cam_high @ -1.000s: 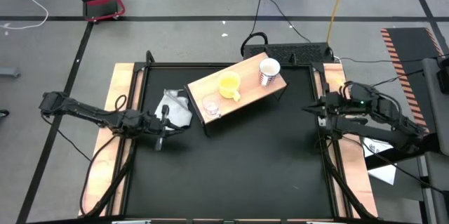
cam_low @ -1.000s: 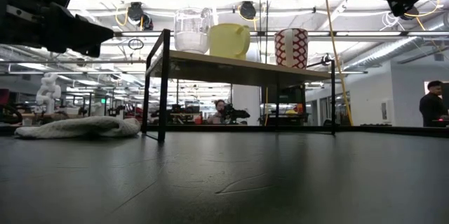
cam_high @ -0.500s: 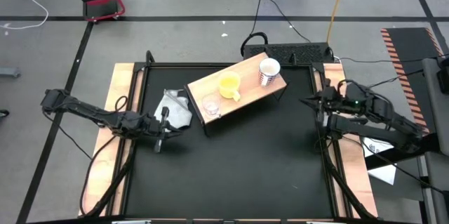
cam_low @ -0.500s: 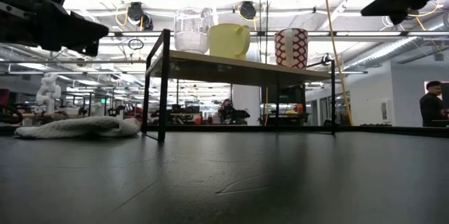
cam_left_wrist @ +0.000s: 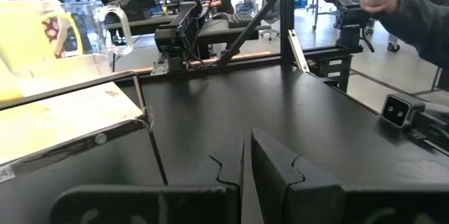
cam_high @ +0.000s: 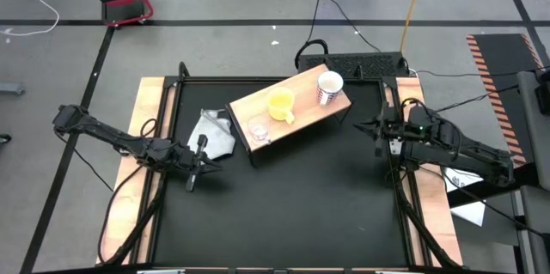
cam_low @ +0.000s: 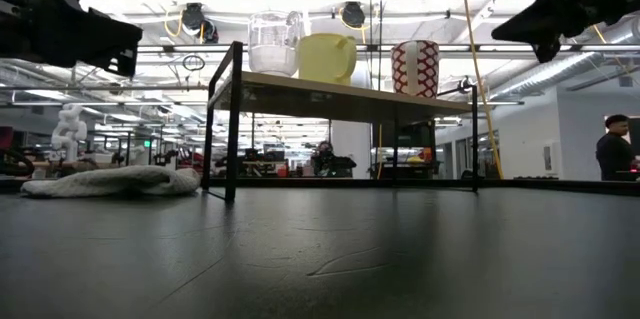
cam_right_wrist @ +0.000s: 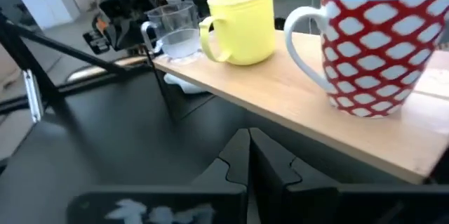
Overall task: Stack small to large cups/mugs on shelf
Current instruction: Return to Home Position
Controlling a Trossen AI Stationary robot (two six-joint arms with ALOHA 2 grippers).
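The shelf (cam_high: 290, 109) stands on the black table, its wood top bearing three vessels in a row. These are the clear glass cup (cam_high: 258, 128), the yellow mug (cam_high: 281, 104) and the white mug with red pattern (cam_high: 330, 88). All three stand upright on their bases. My left gripper (cam_high: 209, 165) is shut and empty, left of the shelf's near-left corner and above the table. My right gripper (cam_high: 359, 125) is shut and empty, right of the shelf. It points past the shelf's near edge, with the red-patterned mug (cam_right_wrist: 375, 48) to the right of its fingers and the yellow mug (cam_right_wrist: 242, 24) and the glass cup (cam_right_wrist: 175, 31) beyond.
A white-grey cloth (cam_high: 215, 132) lies on the table against the shelf's left end; it also shows in the low view (cam_low: 110, 181). The shelf has thin dark legs (cam_low: 232, 124) and open space beneath. People stand in the room beyond the table (cam_low: 612, 149).
My right gripper has moved toward the table's left, closing on the shelf's right end, and stays shut. My left gripper has drifted a little toward the table's near edge. The cups and the shelf have not moved.
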